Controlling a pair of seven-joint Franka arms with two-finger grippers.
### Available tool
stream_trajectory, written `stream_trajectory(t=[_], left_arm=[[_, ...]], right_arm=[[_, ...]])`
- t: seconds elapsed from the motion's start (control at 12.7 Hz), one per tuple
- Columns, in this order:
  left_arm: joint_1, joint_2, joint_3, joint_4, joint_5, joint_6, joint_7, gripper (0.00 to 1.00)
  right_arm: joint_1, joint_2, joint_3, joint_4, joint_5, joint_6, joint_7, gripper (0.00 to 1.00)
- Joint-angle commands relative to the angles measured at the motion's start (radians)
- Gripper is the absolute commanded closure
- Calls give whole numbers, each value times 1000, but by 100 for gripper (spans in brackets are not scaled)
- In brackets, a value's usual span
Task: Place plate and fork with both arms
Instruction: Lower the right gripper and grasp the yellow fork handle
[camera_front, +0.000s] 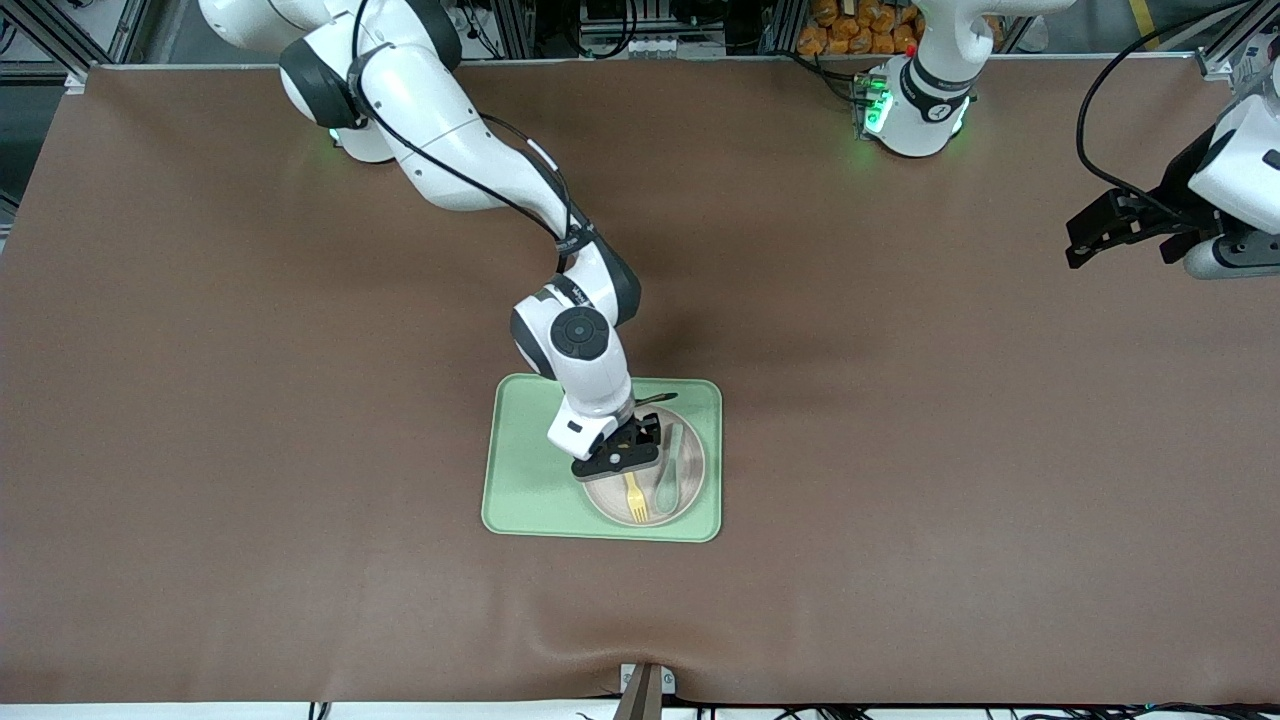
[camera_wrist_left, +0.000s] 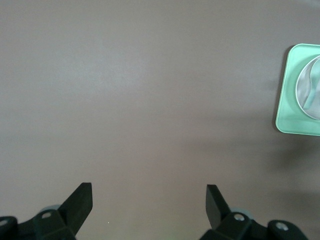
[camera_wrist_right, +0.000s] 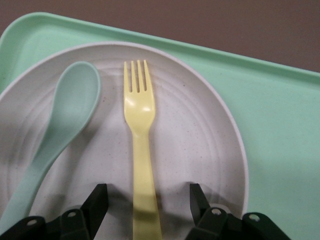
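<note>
Right gripper (camera_wrist_right: 145, 200) over plate (camera_wrist_right: 200, 150), fingers wide, empty, straddling fork (camera_wrist_right: 141, 150) handle—light, slick plastic; grip mid-handle. Left gripper (camera_wrist_left: 149, 200) waits, open, empty.

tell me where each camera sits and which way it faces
Front view: high across the table, facing both arms; the right gripper is over the plate, the left gripper waits.
Left wrist view: looks down at the bare table between open fingers.
Right wrist view: looks down at the fork between open fingers, beside the spoon.
All three show the tray.
</note>
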Motion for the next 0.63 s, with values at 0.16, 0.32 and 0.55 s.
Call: stream_trajectory(t=[0.16,0.32,0.55], left_arm=[[-1,-4,-4,-2,1,-4,-5,0],[-1,-4,-4,-2,1,-4,-5,0],[-6,-3,-4,-2,1,-4,-7,0]], right_arm=[[15,32,-11,39,-22,-16,27,100],[14,1,-10,38,-14,-26,26,100],[2,-52,-5,27,-2,-52,24,100]])
